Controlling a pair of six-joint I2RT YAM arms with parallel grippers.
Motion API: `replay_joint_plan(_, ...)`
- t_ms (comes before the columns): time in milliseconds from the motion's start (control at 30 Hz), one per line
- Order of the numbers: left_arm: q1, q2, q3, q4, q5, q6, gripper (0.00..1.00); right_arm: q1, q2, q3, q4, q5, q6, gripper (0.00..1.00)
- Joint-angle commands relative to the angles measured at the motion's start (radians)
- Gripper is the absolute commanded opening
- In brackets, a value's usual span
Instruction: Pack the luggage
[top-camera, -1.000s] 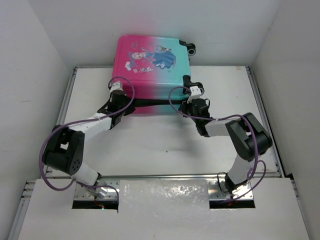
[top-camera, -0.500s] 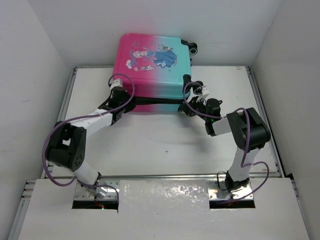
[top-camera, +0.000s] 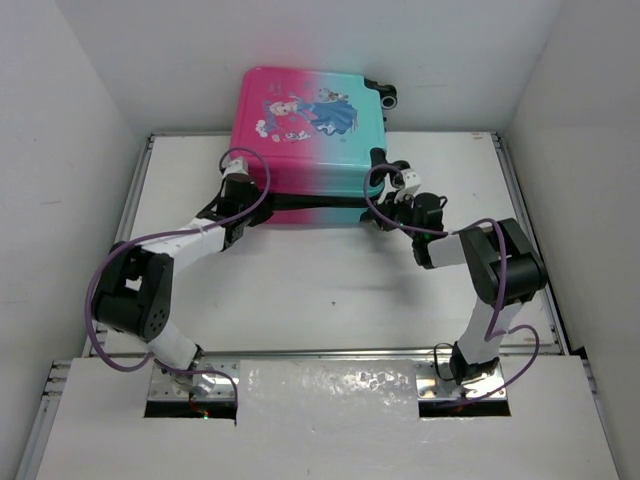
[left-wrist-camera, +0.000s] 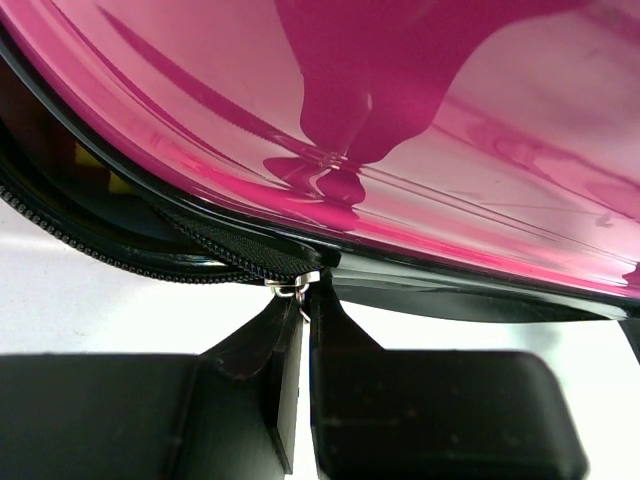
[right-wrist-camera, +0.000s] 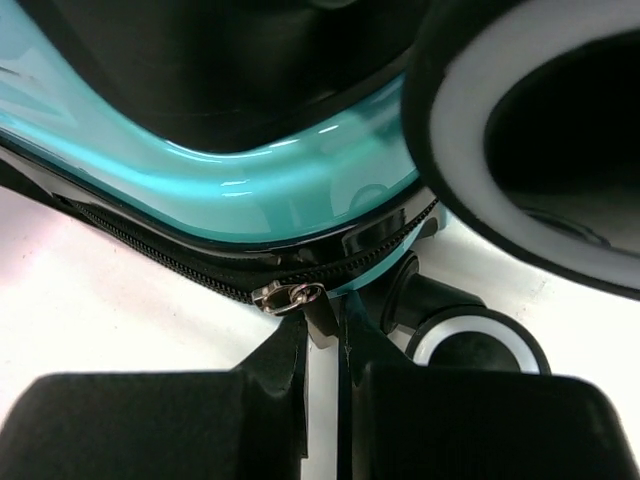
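My left end effector (left-wrist-camera: 304, 312) is pinched shut on the left pull (left-wrist-camera: 293, 287) at the pink near edge of the luggage (top-camera: 305, 125), which sits at the far middle of the worktop (top-camera: 330, 280). My right end effector (right-wrist-camera: 322, 338) is pinched the same way on the right pull (right-wrist-camera: 290, 296), at the teal corner by a wheel (right-wrist-camera: 478, 345). The shell looks stiff, glossy and slippery, probably light enough to slide under a hard tug, so I judge the small metal pulls the best hold. It fades pink to teal, with a cartoon print on the lid and a black zip not yet closed.
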Motion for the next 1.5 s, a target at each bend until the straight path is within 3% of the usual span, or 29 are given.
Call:
replay_joint_plan(0, 0.032, 0.045, 0.015, -0.026, -0.069, 0.004, 0.0, -0.179, 0.074, 0.181, 0.132, 0.592, -0.013, 0.0)
replay_joint_plan(267, 0.03, 0.059, 0.0, -0.024, -0.082, -0.005, 0.0, -0.217, 0.145, 0.246, 0.207, 0.748, 0.045, 0.0)
replay_joint_plan(367, 0.03, 0.058, 0.0, -0.024, -0.081, -0.007, 0.0, -0.249, 0.165, 0.315, 0.162, 0.791, 0.03, 0.0)
replay_joint_plan(600, 0.032, 0.067, 0.015, -0.04, -0.119, -0.002, 0.0, -0.314, 0.12, 0.278, 0.234, 0.79, 0.047, 0.0)
replay_joint_plan(700, 0.032, 0.082, 0.029, -0.028, -0.081, 0.001, 0.0, -0.358, 0.166, 0.363, 0.199, 0.525, 0.128, 0.0)
replay_joint_plan(733, 0.032, 0.084, 0.03, -0.023, -0.076, 0.002, 0.0, -0.369, 0.198, 0.429, 0.157, 0.298, 0.148, 0.0)
replay_joint_plan(767, 0.032, 0.085, 0.032, -0.017, -0.069, 0.005, 0.0, -0.371, 0.206, 0.452, 0.138, 0.184, 0.156, 0.0)
replay_joint_plan(800, 0.033, 0.084, 0.038, -0.014, -0.059, 0.009, 0.0, -0.368, 0.203, 0.462, 0.112, 0.122, 0.165, 0.03)
replay_joint_plan(833, 0.032, 0.082, 0.043, -0.014, -0.055, 0.012, 0.0, -0.352, 0.191, 0.451, 0.072, 0.094, 0.185, 0.12)
replay_joint_plan(900, 0.033, 0.072, 0.047, -0.014, -0.049, 0.016, 0.0, -0.335, 0.096, 0.329, 0.058, 0.121, 0.2, 0.41)
replay_joint_plan(967, 0.032, 0.056, 0.047, -0.008, -0.041, 0.019, 0.0, -0.303, -0.017, 0.158, 0.083, 0.161, 0.205, 0.52)
replay_joint_plan(1100, 0.032, 0.047, 0.062, -0.011, 0.029, 0.047, 0.0, -0.227, -0.14, -0.027, 0.061, 0.164, 0.153, 0.57)
replay_joint_plan(1200, 0.03, 0.042, 0.059, -0.008, 0.049, 0.061, 0.0, -0.098, -0.2, -0.107, 0.064, 0.152, 0.131, 0.58)
replay_joint_plan(1467, 0.03, 0.044, 0.053, 0.018, 0.121, 0.081, 0.0, 0.027, -0.144, -0.02, 0.012, 0.147, 0.071, 0.71)
